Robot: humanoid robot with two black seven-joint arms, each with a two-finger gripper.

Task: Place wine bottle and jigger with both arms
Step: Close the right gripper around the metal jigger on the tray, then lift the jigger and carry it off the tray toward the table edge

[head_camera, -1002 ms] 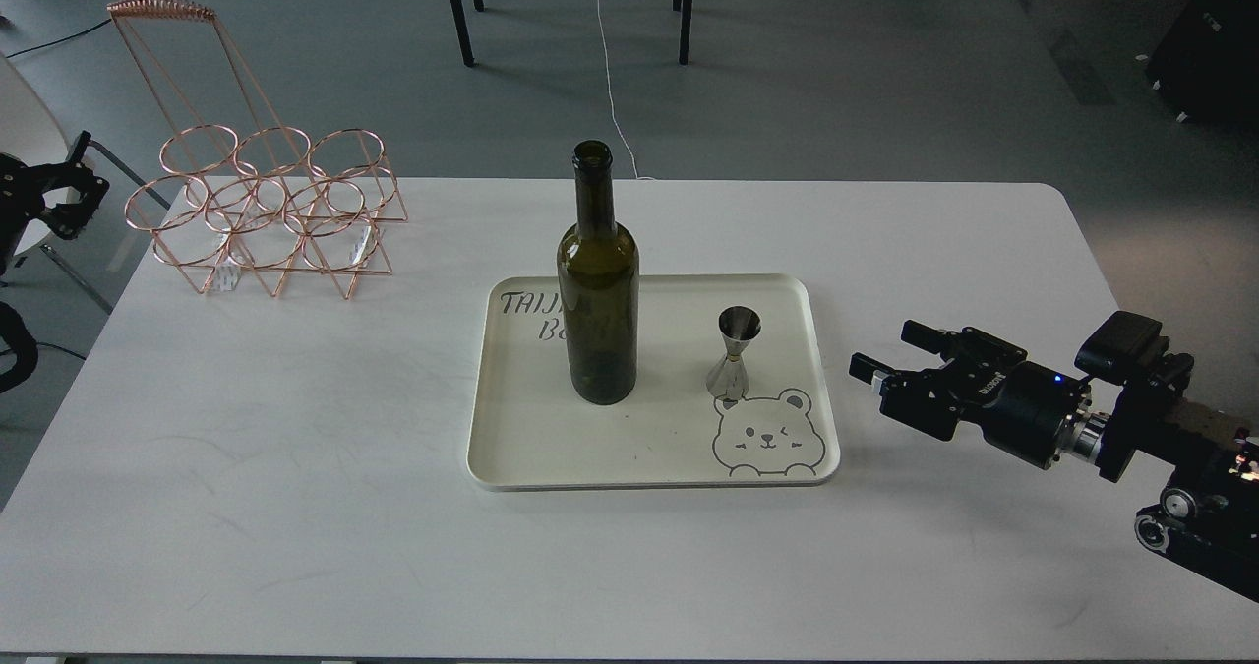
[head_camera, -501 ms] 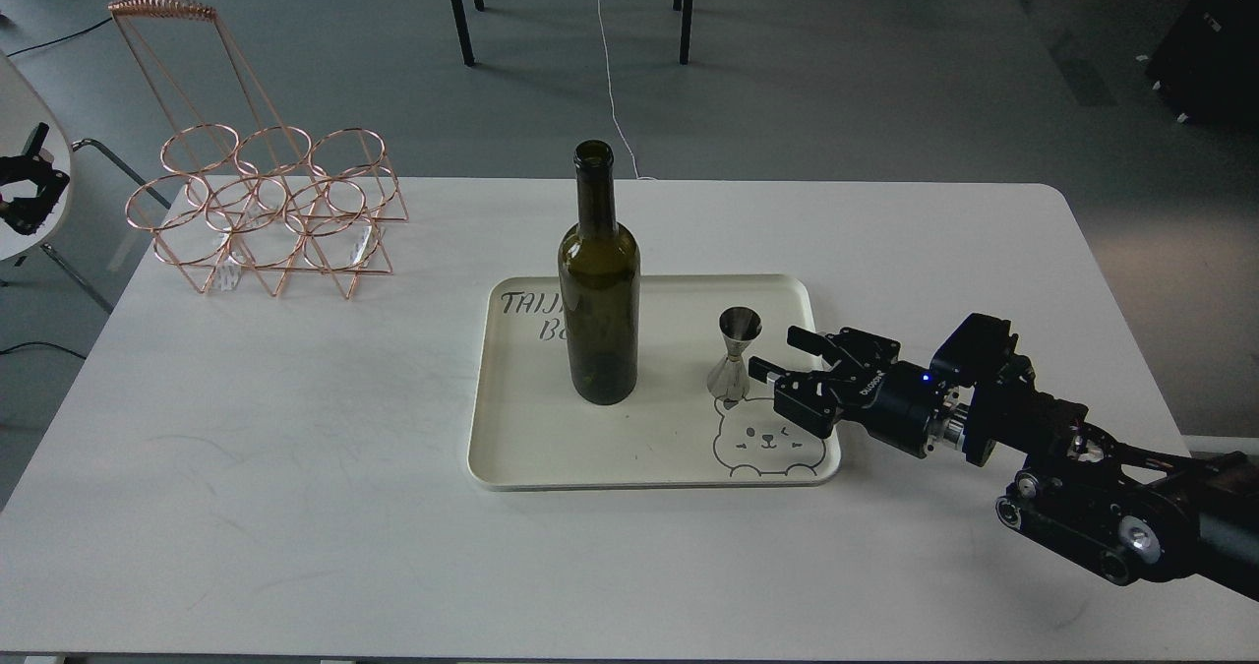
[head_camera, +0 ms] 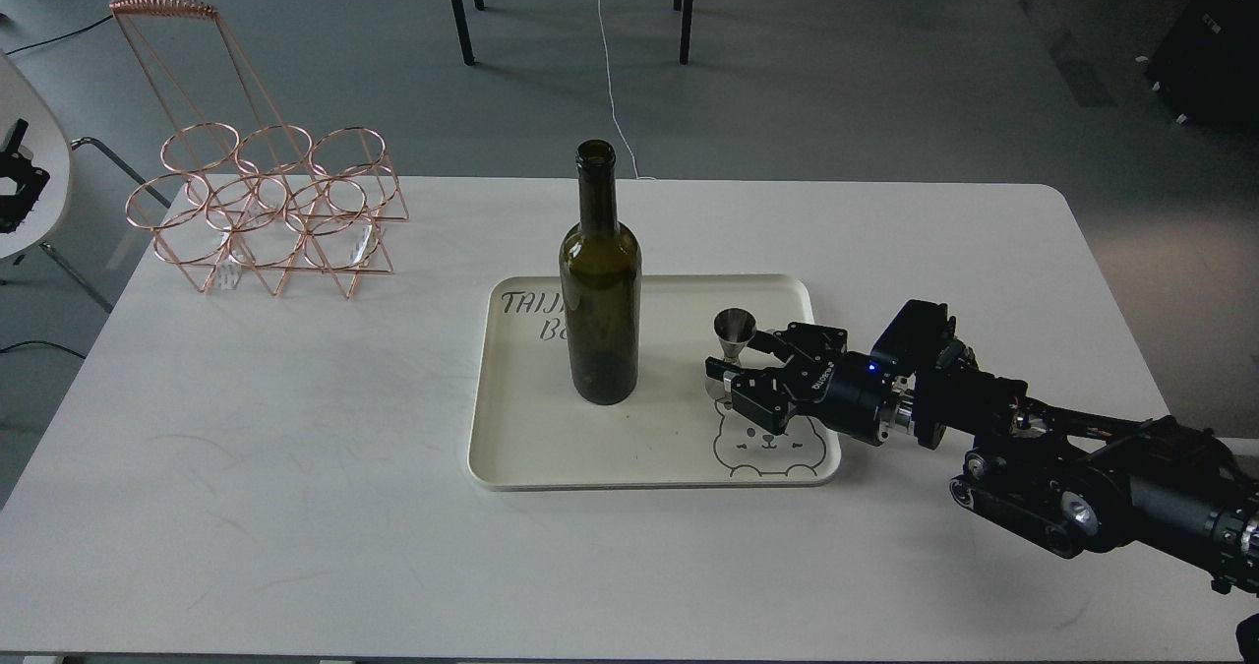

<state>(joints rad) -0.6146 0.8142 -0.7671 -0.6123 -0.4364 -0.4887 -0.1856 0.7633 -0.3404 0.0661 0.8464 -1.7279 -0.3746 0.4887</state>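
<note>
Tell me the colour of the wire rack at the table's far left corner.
The wire rack is shiny copper or rose gold; the head view shows it clearly.

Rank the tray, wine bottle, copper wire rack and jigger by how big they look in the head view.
1. Tray: widest spread.
2. Copper wire rack: close behind, but it stands farther from the camera, so this order is unsure.
3. Wine bottle: tall but narrow.
4. Jigger: clearly smallest, partly hidden by the right gripper.
</note>
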